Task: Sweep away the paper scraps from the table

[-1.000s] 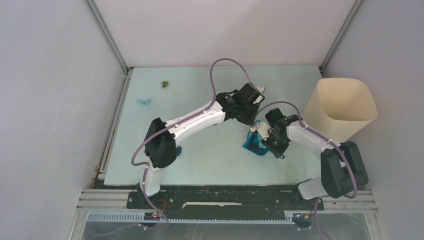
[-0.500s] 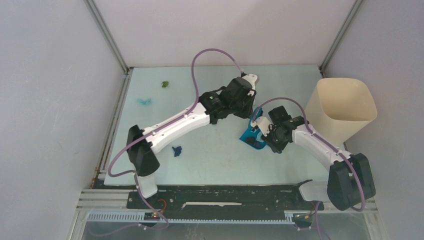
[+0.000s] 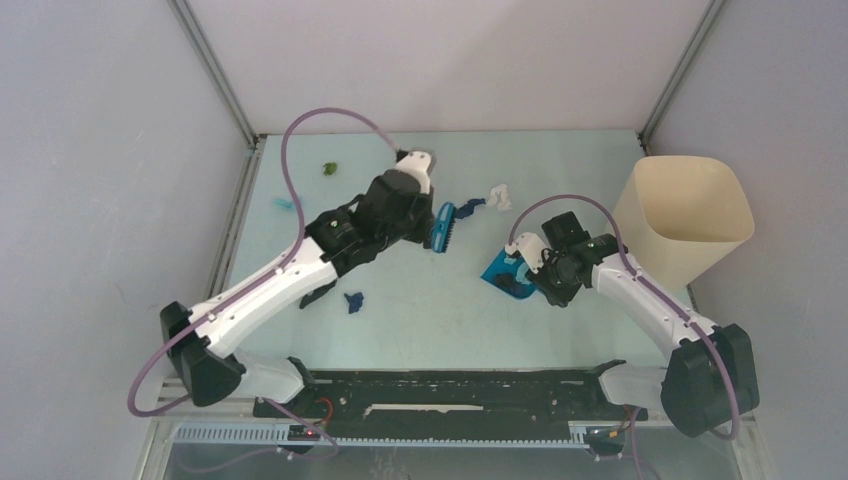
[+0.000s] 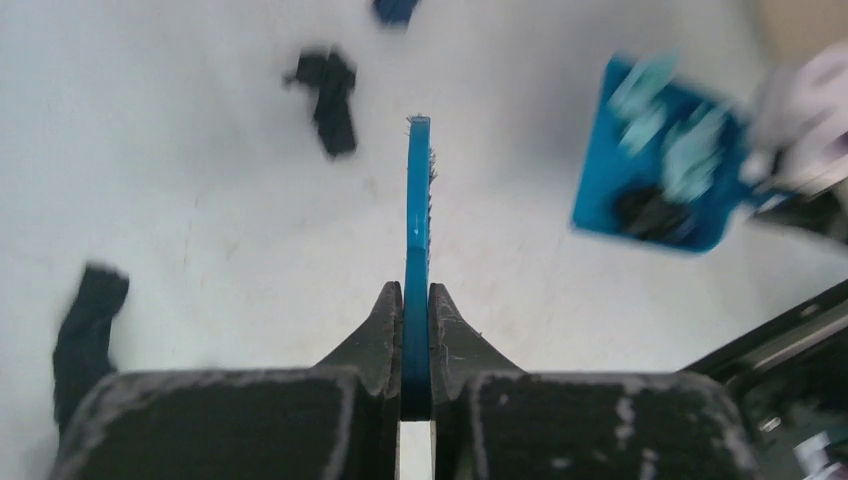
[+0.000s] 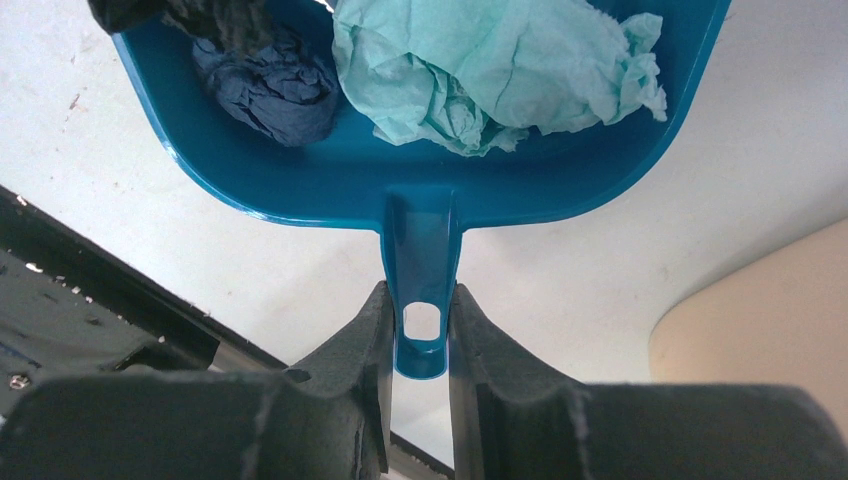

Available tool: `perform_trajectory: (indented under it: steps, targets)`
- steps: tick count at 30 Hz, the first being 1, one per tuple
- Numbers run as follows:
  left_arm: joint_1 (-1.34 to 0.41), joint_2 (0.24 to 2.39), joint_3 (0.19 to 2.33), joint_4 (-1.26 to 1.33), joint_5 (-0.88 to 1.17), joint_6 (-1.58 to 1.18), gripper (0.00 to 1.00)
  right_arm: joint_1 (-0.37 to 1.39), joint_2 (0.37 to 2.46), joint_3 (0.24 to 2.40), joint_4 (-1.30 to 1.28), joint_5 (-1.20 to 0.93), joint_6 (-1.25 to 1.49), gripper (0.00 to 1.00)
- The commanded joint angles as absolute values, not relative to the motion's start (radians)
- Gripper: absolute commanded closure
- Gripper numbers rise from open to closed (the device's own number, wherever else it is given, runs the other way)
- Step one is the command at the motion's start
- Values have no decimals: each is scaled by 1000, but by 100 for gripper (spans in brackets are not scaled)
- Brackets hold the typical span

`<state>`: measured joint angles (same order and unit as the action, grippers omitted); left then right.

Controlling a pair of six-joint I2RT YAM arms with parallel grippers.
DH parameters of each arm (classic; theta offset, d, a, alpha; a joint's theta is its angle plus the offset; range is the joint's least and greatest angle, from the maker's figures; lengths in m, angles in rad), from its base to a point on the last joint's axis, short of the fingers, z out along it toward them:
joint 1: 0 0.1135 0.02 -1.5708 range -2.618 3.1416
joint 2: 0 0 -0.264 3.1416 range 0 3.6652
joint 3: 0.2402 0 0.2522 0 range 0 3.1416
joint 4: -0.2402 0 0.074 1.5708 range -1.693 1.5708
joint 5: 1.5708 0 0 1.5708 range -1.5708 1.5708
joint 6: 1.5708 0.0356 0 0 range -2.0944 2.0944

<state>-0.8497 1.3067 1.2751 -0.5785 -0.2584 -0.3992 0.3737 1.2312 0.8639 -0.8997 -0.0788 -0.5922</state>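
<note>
Paper scraps (image 3: 353, 301) are lying scattered on the table (image 3: 420, 320) around the brush (image 4: 418, 200) pinched by the left gripper (image 4: 417, 300); crumpled cyan and navy ones are filling the dustpan (image 5: 440, 180) clamped by the right gripper (image 5: 421, 310).

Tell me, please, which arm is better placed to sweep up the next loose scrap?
Left: the left gripper is shut on the brush, beside the dark scrap; the right gripper only holds the dustpan.

Bright, even light; soft shadows; left wrist view motion-blurred; right wrist sharp.
</note>
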Motion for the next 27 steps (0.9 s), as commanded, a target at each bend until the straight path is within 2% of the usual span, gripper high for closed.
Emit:
perform_trajectory:
  steps: [1, 10, 16, 19, 27]
  targets:
    - [-856, 1208, 1098, -562, -252, -382, 100, 382, 1201, 949, -973, -60, -588, 100]
    - [-854, 1072, 882, -515, -153, -389, 100, 379, 1217, 1132, -1113, -12, -574, 100]
    - [-850, 1103, 909, -555, -140, -314, 100, 307, 1226, 1272, -1229, -58, -579, 100]
    - [-847, 1111, 928, -583, -125, -278, 100, 227, 1226, 1319, -1270, -164, -604, 100]
    - [-828, 1145, 874, -550, -64, -259, 100, 118, 1234, 1487, -1358, -188, -660, 100]
